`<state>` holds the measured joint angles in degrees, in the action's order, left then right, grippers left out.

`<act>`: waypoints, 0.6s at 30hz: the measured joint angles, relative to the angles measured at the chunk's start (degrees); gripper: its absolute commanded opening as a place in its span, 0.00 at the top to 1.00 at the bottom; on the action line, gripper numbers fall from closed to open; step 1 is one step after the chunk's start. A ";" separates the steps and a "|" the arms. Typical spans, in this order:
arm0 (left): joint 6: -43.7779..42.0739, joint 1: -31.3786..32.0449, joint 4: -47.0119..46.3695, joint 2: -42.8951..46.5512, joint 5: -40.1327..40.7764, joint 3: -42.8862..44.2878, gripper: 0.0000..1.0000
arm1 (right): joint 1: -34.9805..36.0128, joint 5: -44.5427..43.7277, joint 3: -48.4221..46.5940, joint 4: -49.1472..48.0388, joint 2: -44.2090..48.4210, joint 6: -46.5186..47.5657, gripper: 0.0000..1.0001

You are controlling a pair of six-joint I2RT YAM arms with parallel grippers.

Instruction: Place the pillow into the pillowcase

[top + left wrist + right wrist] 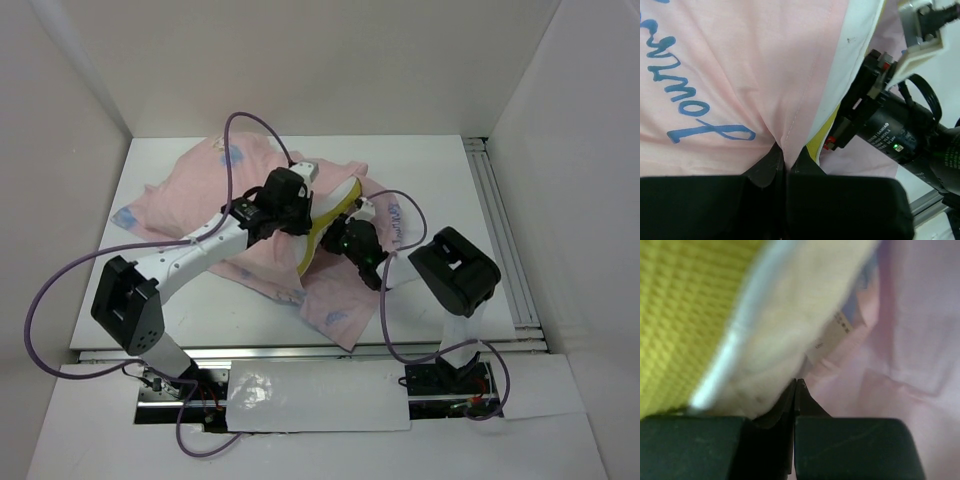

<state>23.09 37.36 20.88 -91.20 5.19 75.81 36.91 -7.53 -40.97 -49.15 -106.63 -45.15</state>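
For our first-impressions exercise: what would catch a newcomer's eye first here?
A pink pillowcase sprawls over the table, a white pillow with yellow edging at its centre. There the left gripper pinches pink fabric and the right gripper is shut beside the pillow.

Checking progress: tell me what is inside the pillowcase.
The pillow is partly inside the pillowcase; its white face and yellow edge show at the opening. How far in it reaches is hidden by pink fabric.

pillowcase [740, 75] fold between left fingers [762, 172], pillow [860, 50] just right of them, pillow left of right fingers [810, 407], pillowcase right
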 measured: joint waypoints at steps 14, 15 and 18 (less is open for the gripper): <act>2.99 -4.57 -1.66 4.92 -3.67 -5.46 1.00 | 0.44 0.13 4.90 2.01 9.05 3.13 0.75; 3.02 -4.61 -1.88 5.33 -3.96 -5.46 1.00 | 0.85 -0.04 4.44 2.21 8.63 2.93 0.72; 3.06 -4.61 -2.49 5.90 -4.83 -5.46 1.00 | 2.38 -0.74 2.84 2.56 6.40 2.16 0.53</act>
<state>26.15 32.75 18.39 -85.30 0.36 70.35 39.29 -8.27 -38.13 -46.59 -100.22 -42.98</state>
